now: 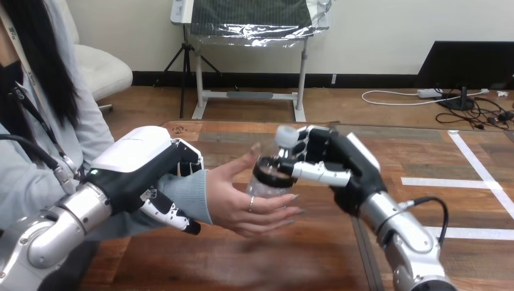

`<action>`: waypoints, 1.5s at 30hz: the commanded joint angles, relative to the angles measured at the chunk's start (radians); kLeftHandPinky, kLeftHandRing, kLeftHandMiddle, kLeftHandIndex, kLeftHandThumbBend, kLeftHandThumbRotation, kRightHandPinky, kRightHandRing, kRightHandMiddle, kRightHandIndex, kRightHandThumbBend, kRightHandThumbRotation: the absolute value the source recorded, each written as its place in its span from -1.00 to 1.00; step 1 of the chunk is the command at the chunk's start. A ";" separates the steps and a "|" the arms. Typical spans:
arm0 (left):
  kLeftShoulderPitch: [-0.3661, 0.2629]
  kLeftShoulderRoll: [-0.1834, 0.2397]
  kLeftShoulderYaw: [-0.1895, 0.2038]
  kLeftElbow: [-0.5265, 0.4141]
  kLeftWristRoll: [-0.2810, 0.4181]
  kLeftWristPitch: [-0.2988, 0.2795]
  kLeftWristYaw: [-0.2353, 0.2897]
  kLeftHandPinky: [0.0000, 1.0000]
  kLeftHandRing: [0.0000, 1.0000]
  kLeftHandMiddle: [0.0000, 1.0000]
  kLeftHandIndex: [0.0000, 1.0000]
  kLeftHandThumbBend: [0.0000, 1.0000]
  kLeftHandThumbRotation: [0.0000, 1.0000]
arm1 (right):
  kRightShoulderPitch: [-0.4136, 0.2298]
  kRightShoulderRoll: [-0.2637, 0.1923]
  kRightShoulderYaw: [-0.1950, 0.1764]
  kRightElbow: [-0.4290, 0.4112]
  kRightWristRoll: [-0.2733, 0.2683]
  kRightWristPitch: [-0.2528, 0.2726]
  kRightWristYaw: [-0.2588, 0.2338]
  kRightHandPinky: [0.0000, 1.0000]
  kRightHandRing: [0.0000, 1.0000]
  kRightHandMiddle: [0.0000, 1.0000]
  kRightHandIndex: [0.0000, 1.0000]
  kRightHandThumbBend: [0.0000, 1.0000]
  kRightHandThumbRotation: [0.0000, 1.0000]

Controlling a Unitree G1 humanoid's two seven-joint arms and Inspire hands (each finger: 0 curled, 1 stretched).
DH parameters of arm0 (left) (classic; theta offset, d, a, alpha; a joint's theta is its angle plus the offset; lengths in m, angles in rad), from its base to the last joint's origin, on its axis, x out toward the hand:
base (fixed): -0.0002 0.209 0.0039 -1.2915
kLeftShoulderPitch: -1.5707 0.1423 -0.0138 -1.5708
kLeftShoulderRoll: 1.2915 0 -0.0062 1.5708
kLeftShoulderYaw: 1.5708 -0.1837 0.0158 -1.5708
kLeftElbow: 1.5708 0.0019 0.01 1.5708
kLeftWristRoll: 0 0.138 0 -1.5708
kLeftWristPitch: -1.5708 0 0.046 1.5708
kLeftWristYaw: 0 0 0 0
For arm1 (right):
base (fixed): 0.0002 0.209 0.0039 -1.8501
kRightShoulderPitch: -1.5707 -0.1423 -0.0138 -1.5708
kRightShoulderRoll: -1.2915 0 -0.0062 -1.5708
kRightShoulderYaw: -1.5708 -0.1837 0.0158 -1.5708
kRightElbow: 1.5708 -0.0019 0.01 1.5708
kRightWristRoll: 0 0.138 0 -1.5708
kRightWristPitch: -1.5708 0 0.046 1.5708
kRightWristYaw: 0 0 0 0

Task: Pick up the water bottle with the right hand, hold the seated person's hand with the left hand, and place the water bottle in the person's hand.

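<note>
One water bottle (267, 183), in right hand (334, 156)

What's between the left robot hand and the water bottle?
Head view: the person's hand, palm open. The left robot hand wraps its wrist; the water bottle, gripped by the right robot hand, sits against the palm.

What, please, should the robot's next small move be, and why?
Probably settle the water bottle lower into the person's hand before letting go. The right hand grips it near its top, its body lies against the open palm, whose fingers are not closed round it, and the left hand clasps the person's wrist.
</note>
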 commanded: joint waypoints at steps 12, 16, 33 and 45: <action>-0.065 -0.017 0.041 -0.089 -0.047 -0.001 0.001 -0.54 -0.43 -0.29 -0.28 0.83 -1.00 | -0.004 0.022 0.016 -0.022 -0.006 -0.049 0.013 -0.40 -0.26 -0.11 -0.08 0.40 -1.00; -0.064 -0.018 0.041 -0.088 -0.044 -0.002 0.004 -0.54 -0.43 -0.29 -0.28 0.83 -1.00 | 0.005 0.027 0.021 -0.022 -0.007 -0.048 0.012 -0.41 -0.27 -0.11 -0.08 0.40 -1.00; -0.051 -0.024 0.044 -0.103 -0.045 0.009 0.005 -0.54 -0.43 -0.29 -0.28 0.85 -1.00 | 0.041 0.050 0.035 -0.042 -0.009 -0.037 0.009 -0.42 -0.28 -0.12 -0.09 0.41 -1.00; -0.047 -0.029 0.041 -0.096 -0.042 -0.001 0.016 -0.54 -0.44 -0.29 -0.28 0.85 -1.00 | 0.054 0.056 0.047 -0.059 -0.014 -0.041 0.007 -0.43 -0.29 -0.13 -0.09 0.41 -1.00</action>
